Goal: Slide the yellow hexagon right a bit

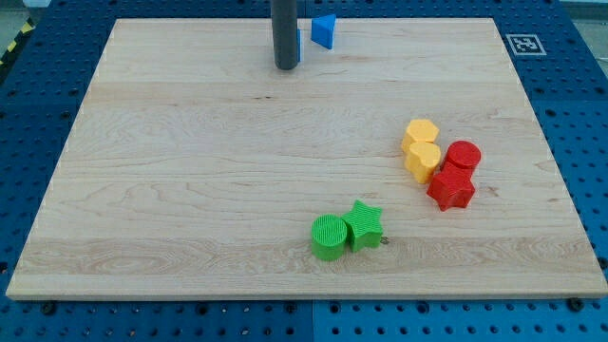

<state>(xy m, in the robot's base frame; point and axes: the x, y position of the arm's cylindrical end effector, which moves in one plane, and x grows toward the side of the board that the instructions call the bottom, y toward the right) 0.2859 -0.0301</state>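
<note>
A yellow hexagon (420,132) sits at the view's right on the wooden board (190,190). It touches another yellow block (424,161) just below it. A red cylinder (464,155) and a red star (451,188) lie close to the right of and below the yellow pair. My tip (285,66) rests near the top middle of the board, far to the upper left of the yellow hexagon.
A blue triangular block (325,31) lies at the top edge, right of the rod. Another blue block (298,43) is mostly hidden behind the rod. A green cylinder (330,237) and a green star (364,225) touch each other near the bottom middle.
</note>
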